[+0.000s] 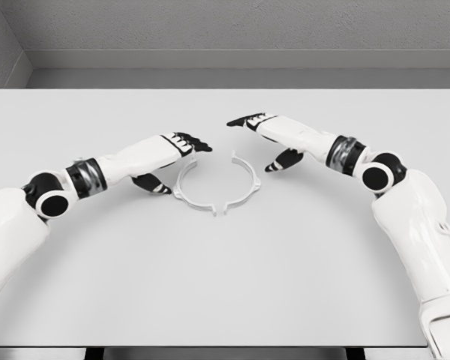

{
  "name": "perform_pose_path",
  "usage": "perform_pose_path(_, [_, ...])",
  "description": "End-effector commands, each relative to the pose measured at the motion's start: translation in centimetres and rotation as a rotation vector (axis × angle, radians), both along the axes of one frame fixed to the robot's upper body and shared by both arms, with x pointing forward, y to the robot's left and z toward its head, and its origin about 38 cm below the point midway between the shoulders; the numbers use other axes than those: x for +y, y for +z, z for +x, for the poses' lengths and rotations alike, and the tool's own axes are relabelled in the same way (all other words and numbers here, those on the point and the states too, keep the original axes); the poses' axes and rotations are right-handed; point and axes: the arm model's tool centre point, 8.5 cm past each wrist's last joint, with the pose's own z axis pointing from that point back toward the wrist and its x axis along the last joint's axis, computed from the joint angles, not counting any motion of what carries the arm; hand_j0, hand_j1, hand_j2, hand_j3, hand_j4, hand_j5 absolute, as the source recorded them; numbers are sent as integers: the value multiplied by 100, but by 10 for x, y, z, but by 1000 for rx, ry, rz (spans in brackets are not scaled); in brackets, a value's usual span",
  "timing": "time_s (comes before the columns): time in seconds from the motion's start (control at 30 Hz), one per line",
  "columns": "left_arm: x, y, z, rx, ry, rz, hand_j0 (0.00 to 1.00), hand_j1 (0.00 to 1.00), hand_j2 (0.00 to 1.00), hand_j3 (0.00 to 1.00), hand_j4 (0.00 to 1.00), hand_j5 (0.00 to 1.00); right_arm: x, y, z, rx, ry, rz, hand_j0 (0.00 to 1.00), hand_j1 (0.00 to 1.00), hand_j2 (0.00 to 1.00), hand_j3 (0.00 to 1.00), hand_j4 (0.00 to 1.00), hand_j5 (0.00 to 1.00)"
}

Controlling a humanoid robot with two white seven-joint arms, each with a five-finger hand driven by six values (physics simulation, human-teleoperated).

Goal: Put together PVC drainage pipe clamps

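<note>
Seen from our head camera, a plain white rectangular worktop [225, 300] fills the frame, its near half bare between our two white jointed arms. Our left arm comes in from the near left corner and reaches inward toward the middle of the worktop; our right arm enters from the near right corner and angles inward likewise.

At the centre of the worktop lie two thin white plastic half-ring clamp pieces. The left clamp half [189, 189] curves from its upper tab down to a small foot at the bottom, and the right clamp half [246, 184] mirrors it. Together they outline a rough circle, lying flat, with a small gap between them at the near side and a wider gap at the far side.

Our left hand [176, 154], white with black fingertips, hovers just left of the ring, fingers stretched out and relaxed, thumb tucked below; it grips nothing. Whether a fingertip touches the left clamp half's upper tab we cannot tell.

Our right hand [274, 139] sits just beyond the ring on its right, fingers extended toward the left, thumb hanging down, also released and holding nothing.

Beyond the far edge of the worktop stands a grey wall [225, 30].
</note>
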Motion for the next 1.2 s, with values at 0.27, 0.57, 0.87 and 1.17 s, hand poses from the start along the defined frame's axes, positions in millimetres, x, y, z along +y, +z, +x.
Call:
perform_pose_path(0.27, [-12,0,1,3,-10,-22,100,100,100,100,100,100,-52,50,8,-122,-110,74,100,100,100,100,100,100])
perform_pose_path(0.57, [-19,0,1,2,-19,-34,100,100,100,100,100,100,-180,90,-70,-208,-227,197,100,100,100,100,100,100])
perform_pose_path(0.87, [-25,1,1,0,-27,-43,100,100,100,100,100,100,-213,83,-113,-235,-317,214,100,100,100,100,100,100])
perform_pose_path(1.17, [-35,1,1,8,-43,-49,100,100,100,100,100,100,-212,83,-112,-234,-316,215,100,100,100,100,100,100])
